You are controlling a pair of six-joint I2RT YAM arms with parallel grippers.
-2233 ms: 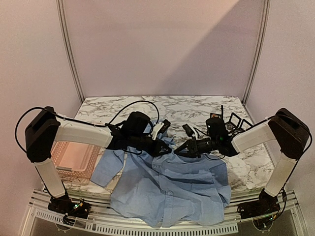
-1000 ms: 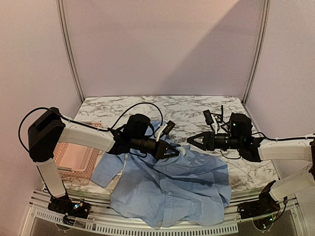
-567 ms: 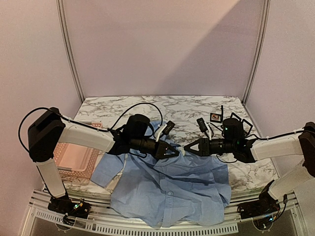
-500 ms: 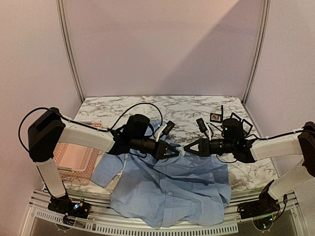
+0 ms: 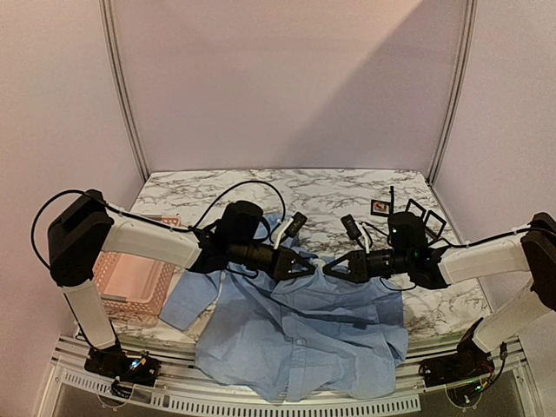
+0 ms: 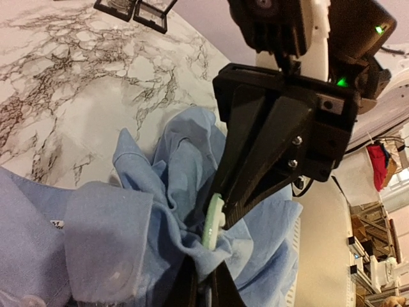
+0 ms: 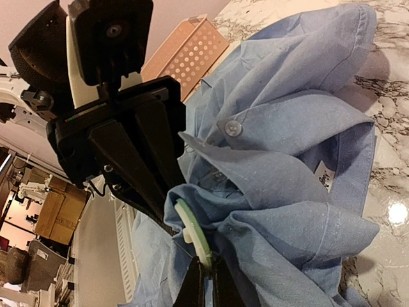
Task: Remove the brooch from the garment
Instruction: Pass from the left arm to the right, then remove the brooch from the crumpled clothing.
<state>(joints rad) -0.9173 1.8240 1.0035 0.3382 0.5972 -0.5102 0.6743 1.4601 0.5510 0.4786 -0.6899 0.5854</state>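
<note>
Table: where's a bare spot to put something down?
Bare marble table runs along the back wall behind the shirt, and at the front right beside the shirt. Crowded: the middle, where left pincer and right pincer meet over the shirt; the pink basket fills the left edge.

White marble-patterned table [image 5: 261,187] with grey veining, enclosed by pale walls [image 5: 287,78]; two upright metal posts [image 5: 124,87] are seen at its rear corners. A pink perforated plastic basket [image 5: 130,280] is placed at the table's left edge. Small black square frames [image 5: 424,217] are grouped at the rear right corner, and a small dark tile [image 5: 380,207] with a red-and-white face is seen just beside them. A slotted metal rail [image 5: 261,402] is fitted along the near edge.
</note>
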